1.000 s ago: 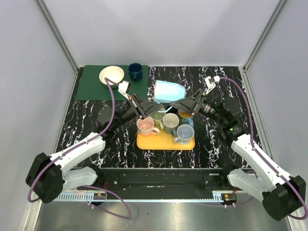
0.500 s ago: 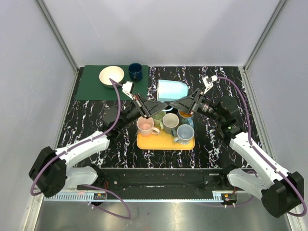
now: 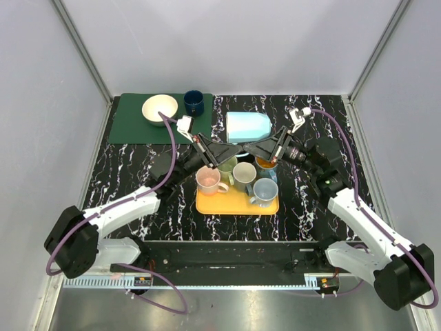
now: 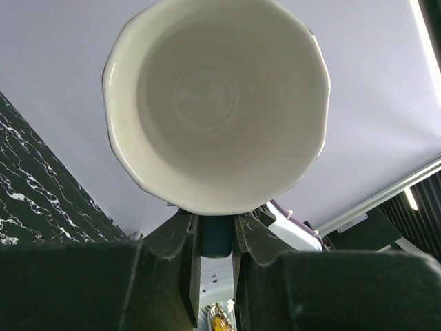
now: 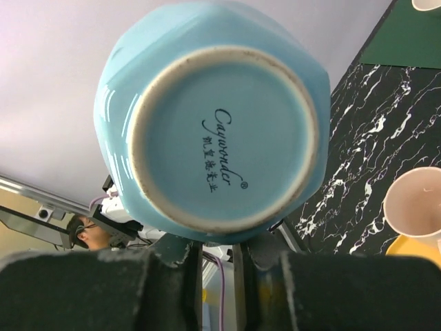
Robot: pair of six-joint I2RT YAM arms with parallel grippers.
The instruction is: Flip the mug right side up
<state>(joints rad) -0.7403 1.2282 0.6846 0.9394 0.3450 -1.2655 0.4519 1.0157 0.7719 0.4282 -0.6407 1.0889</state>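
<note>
Mug, sideways and empty, hangs in left claw, perhaps right claw too.

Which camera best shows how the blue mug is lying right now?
Top external: it shows the blue mug whole, on its side, mouth facing left. Left wrist shows only its white inside; right wrist only its base.

You have two arms here, a left arm and a right arm. You can count six mugs: one light-blue mug, one pink mug, one green mug, one cream mug, one orange mug and one grey mug. Add one navy cup, one bowl, one tray and one mat.
</note>
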